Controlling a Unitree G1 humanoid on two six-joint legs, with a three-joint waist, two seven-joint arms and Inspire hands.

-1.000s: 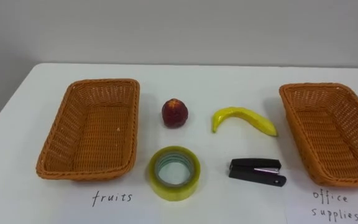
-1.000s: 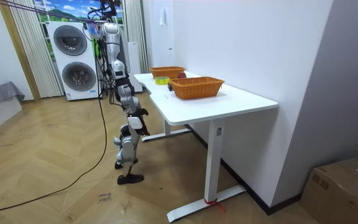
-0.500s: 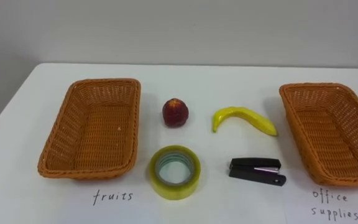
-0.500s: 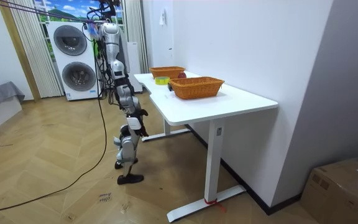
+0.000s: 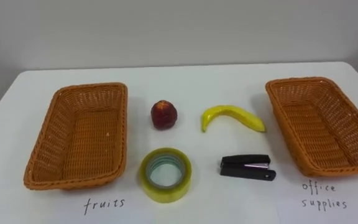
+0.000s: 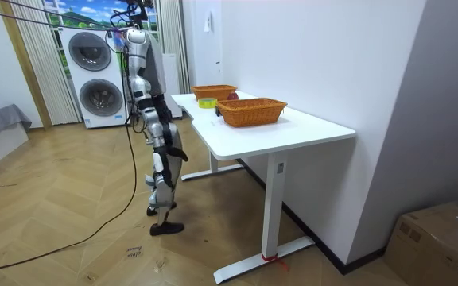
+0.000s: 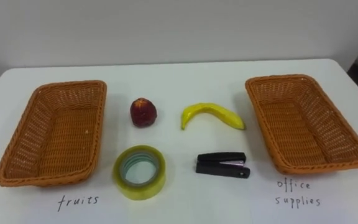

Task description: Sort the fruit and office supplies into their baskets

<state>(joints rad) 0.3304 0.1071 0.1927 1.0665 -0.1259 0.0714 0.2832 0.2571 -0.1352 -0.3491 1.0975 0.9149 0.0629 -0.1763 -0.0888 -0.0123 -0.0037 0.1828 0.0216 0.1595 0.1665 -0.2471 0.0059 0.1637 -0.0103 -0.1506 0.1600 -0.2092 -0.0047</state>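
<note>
Banana (image 5: pixel 232 116) & stapler (image 5: pixel 246 168) lie long axis L-R on table (image 5: pixel 185 78); fingers' state can't tell.

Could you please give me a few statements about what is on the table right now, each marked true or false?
1. The left basket and the right basket both hold nothing. True.
2. The red fruit sits on the table between the left basket and the banana. True.
3. The banana is already in the right basket. False: it lies on the table, apart from that basket.
4. The tape roll lies flat, left of the stapler. True.
5. The stapler touches the tape roll. False: bare table shows between them.
</note>
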